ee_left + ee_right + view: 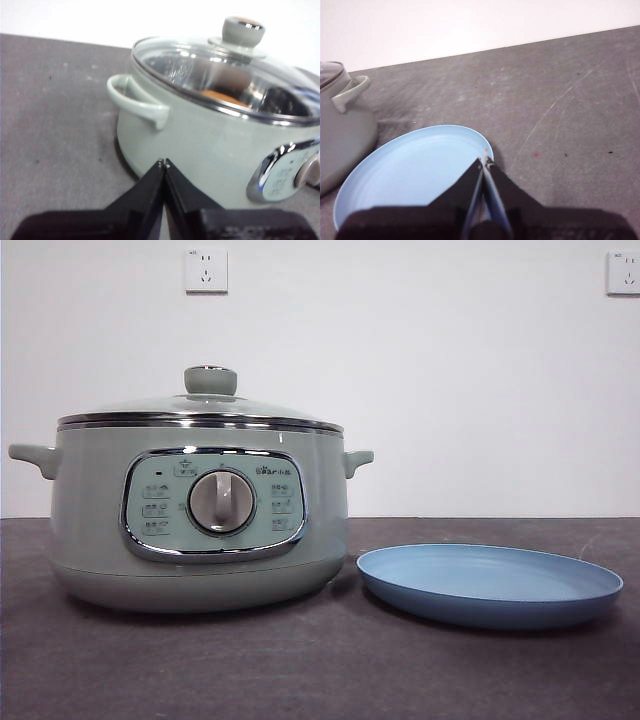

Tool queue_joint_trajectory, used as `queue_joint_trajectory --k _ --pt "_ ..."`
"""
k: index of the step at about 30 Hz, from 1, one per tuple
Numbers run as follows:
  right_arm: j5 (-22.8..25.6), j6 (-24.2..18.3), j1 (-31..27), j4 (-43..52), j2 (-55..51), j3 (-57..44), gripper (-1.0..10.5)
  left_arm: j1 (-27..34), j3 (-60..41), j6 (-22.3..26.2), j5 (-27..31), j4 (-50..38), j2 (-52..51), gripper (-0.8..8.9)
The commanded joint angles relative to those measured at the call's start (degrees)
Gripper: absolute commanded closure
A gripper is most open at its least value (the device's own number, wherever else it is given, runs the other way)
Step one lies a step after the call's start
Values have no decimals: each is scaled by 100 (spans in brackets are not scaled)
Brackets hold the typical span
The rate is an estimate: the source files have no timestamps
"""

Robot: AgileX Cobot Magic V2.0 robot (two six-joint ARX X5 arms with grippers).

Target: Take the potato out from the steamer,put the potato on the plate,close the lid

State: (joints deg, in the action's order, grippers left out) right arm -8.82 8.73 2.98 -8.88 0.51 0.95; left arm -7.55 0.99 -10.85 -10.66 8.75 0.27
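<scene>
The sage-green steamer [200,510] stands at the left of the table with its glass lid [205,405] closed on it. In the left wrist view the potato [222,96] shows as an orange-brown lump through the lid [235,55], inside the steamer [200,145]. The light-blue plate [490,583] lies empty to the steamer's right. My left gripper [163,162] is shut and empty, near the steamer's side below its handle. My right gripper [485,161] is shut and empty above the plate's [410,170] rim. Neither arm shows in the front view.
The dark grey table [320,670] stretches in front of the steamer and plate. A white wall with two sockets [206,270] stands behind. The steamer's side handle [351,92] sticks out toward the plate.
</scene>
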Motion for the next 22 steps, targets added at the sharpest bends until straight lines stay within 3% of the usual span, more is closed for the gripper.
queue_joint_trajectory --k 1,5,9,13,19,22 --pt "9 448 7 131 -2 -61 946 15 -79 -323 -13 -168 -15 817" --pt "7 1091 7 136 -2 -61 946 15 -76 -809 -24 -428 -15 818" --pt "-129 2129 7 365 -2 26 949 15 101 -1915 -55 -479 -15 819" --pt "-319 2761 7 743 35 409 957 15 507 -2177 -411 -553 -13 819" --pt "-321 2756 7 730 546 1633 957 15 1775 -2293 -485 -63 293 819" --pt "-332 2546 7 627 1075 2424 957 15 2555 -1978 -525 302 769 819"
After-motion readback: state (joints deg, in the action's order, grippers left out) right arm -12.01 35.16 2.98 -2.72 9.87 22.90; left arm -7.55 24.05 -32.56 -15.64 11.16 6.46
